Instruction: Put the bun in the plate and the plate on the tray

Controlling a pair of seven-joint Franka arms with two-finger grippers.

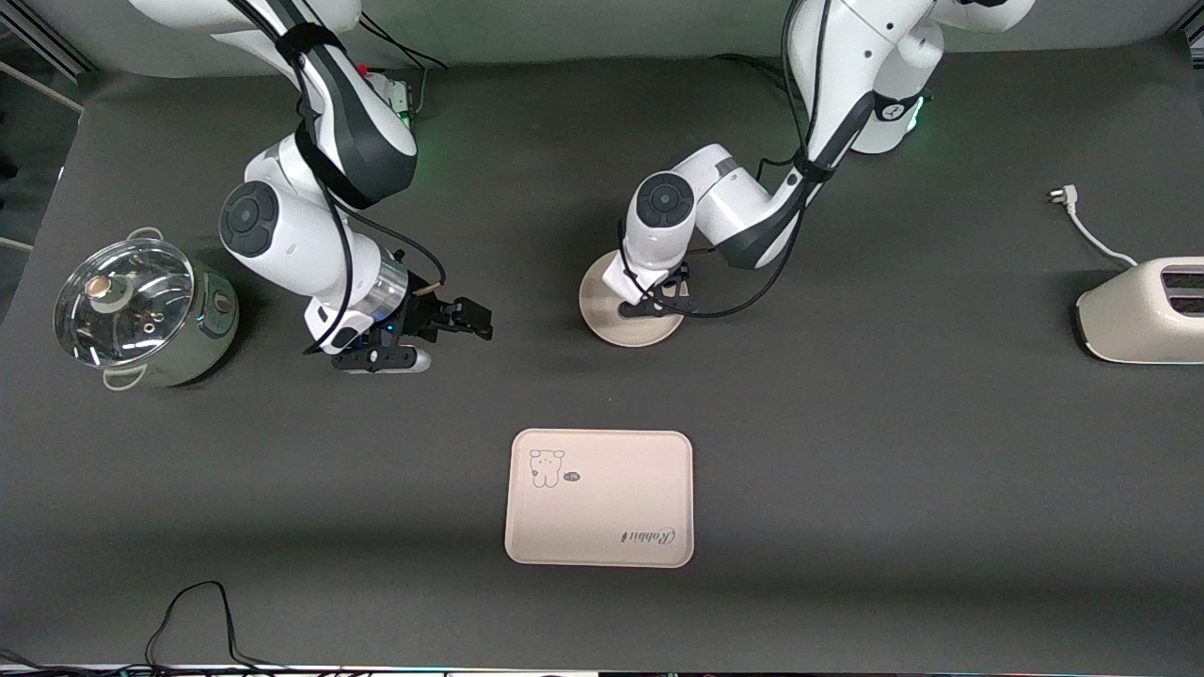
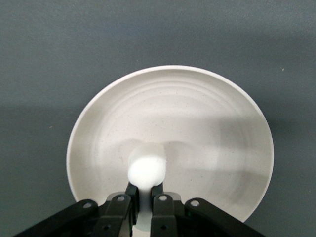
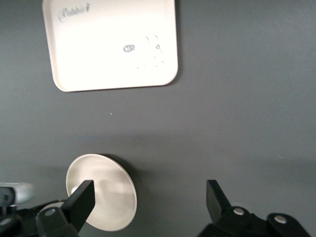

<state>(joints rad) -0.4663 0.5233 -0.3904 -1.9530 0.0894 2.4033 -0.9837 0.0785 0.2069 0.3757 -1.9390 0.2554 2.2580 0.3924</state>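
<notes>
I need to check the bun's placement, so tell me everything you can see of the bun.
The bun is a small, smooth, white rounded lump, matte and soft-looking. It sits between the fingers of the left claw, which close narrowly on it, over the inside of the plate, off its centre. Whether it already touches the plate cannot be told. In the front view the arm hides it.

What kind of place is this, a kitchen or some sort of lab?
Probably a robot test bench staged like a kitchen: two arms stand at a dark-covered table with a lidded pot, a toaster, a plate and a tray. Loose cables lie around.
</notes>
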